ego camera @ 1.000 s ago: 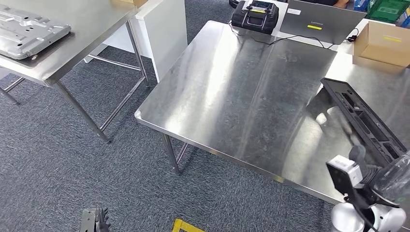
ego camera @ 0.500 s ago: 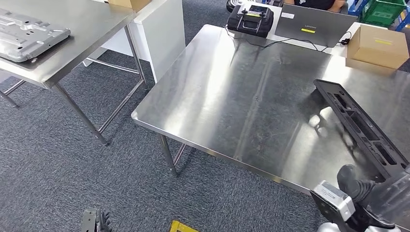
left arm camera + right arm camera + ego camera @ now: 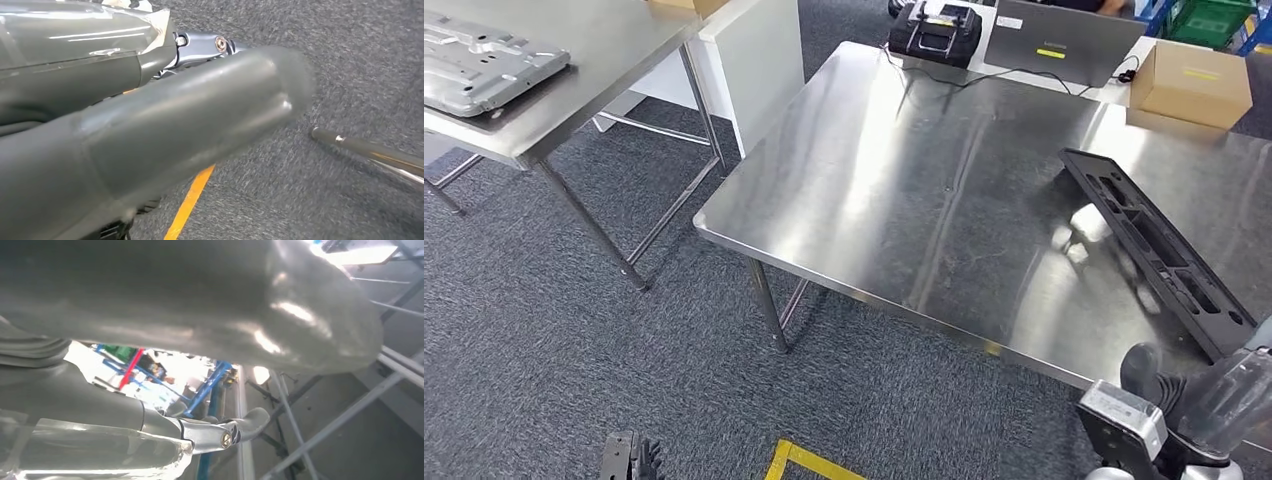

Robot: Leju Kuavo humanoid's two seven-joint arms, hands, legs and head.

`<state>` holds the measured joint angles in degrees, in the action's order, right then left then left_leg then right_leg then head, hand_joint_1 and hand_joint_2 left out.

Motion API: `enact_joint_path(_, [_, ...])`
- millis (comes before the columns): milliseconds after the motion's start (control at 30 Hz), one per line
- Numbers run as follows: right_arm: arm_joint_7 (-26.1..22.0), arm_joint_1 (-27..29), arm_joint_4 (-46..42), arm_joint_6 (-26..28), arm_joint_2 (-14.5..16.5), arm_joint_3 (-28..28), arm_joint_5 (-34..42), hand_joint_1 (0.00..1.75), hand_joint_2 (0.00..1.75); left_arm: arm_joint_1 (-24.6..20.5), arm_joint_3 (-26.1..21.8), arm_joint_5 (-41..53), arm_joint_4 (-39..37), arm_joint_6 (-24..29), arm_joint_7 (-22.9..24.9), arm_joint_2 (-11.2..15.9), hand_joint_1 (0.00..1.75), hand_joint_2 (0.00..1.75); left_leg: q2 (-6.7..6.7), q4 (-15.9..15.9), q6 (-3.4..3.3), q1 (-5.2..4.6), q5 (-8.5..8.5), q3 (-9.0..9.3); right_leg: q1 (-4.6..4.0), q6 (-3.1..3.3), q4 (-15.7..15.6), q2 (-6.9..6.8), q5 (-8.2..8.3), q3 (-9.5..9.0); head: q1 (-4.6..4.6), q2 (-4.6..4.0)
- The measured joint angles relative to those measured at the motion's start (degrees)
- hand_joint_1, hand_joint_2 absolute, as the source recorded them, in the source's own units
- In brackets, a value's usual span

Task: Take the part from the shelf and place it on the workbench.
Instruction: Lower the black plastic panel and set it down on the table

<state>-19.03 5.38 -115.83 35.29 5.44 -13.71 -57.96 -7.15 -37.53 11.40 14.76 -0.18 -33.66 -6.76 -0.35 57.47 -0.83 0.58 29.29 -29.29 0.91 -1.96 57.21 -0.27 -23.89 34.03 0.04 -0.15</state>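
black moulded part (image 3: 1159,250), long and full of recesses, lay flat on the steel bench (image 3: 904,190) near its right side, running at a slant from the middle of the top toward the near right corner. the right robot hand (image 3: 1159,380) sat low at the near right corner of the bench, just beside the near end of the part, with dark fingers showing above the wrist camera block; whether they touched the part could not be told, and in the right wrist view (image 3: 200,305) the thick grey thumb and ribbed cover blocked any reading of spread or closed. the left robot hand (image 3: 150,140) hung over grey carpet (image 3: 360,65) near a yellow floor line (image 3: 192,197), its thumb blurred and close, its fingers' state unclear. at the far edge of the bench stood a black device (image 3: 936,30), a grey laptop (image 3: 1064,40) and a cardboard box (image 3: 1192,82). a second bench (image 3: 614,45) to the left carried a grey metal panel (image 3: 484,65).
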Motion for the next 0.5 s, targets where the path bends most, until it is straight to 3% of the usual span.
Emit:
enact_joint_path(100, [-0.50,0.82,0.21,0.08,-0.22,0.18,0.50,0.00,0.00,0.06,-0.03,-0.01,-0.11,-0.25,-0.01,-0.14,0.00,0.00,0.11,-0.18,-1.36,-0.27,-1.40,-0.94,-0.05,-1.05,0.31,0.10,0.15,0.54,0.01,0.00])
enact_joint_path(167, [-0.78,1.37,0.39,0.16,-0.45,0.49,0.80,0.00,0.00,0.06,-0.05,-0.02,-0.17,-0.34,-0.09,-0.27,0.00,0.00,0.37,-0.50,-2.37,-0.17,-2.73,-2.20,-0.07,-0.66,4.04,0.26,-3.09,2.48,0.19,0.00])
enact_joint_path(233, [-1.02,1.84,0.64,0.20,-0.63,0.75,1.01,0.00,0.00,0.09,-0.09,-0.02,-0.21,-0.35,-0.16,-0.28,0.00,0.00,0.46,-0.42,-2.80,-0.34,-3.92,-3.74,-0.04,-0.07,11.59,0.29,-8.05,5.09,0.38,0.00])
enact_joint_path(267, [-1.07,2.03,0.80,0.16,-0.72,0.87,1.14,0.00,0.00,0.12,-0.11,-0.02,-0.24,-0.36,-0.18,-0.31,0.00,0.00,0.48,-0.39,-2.81,-0.45,-4.50,-4.55,-0.04,-0.16,14.95,0.28,-9.63,5.76,0.39,0.00])
enact_joint_path(300, [-1.13,2.19,0.96,0.08,-0.79,1.01,1.32,0.00,0.00,0.14,-0.13,0.00,-0.27,-0.37,-0.20,-0.32,0.00,0.00,0.49,-0.35,-2.78,-0.52,-5.07,-5.32,-0.04,-0.48,16.59,0.28,-10.14,5.51,0.38,0.00])
enact_joint_path(333, [-1.18,2.31,1.13,-0.12,-0.85,1.16,1.58,0.00,0.00,0.14,-0.14,0.07,-0.30,-0.39,-0.25,-0.34,0.00,0.00,0.49,-0.32,-2.70,-0.56,-5.62,-6.05,-0.04,-0.94,16.01,0.28,-9.67,4.10,0.38,0.00])
enact_joint_path(400, [-1.28,2.40,1.42,-0.68,-0.91,1.46,2.09,0.00,0.00,0.14,-0.18,0.27,-0.34,-0.43,-0.35,-0.43,0.00,0.00,0.43,-0.26,-2.39,-0.58,-6.69,-7.22,-0.04,-1.61,8.61,0.28,-7.62,-1.84,0.38,0.00])
enact_joint_path(467, [-1.34,2.46,1.62,-1.08,-0.90,1.66,2.37,0.00,0.00,0.14,-0.21,0.41,-0.35,-0.43,-0.45,-0.51,0.00,0.00,0.31,-0.30,-1.80,-0.65,-7.72,-7.81,-0.32,-1.19,0.50,0.35,-6.84,-7.26,0.30,0.00])
enact_joint_path(500, [-1.36,2.48,1.67,-1.14,-0.90,1.75,2.41,0.00,0.00,0.14,-0.23,0.42,-0.36,-0.43,-0.50,-0.54,0.00,0.00,0.25,-0.35,-1.46,-0.63,-8.20,-7.88,-0.48,-0.78,-1.53,0.42,-6.93,-8.31,0.30,0.00])
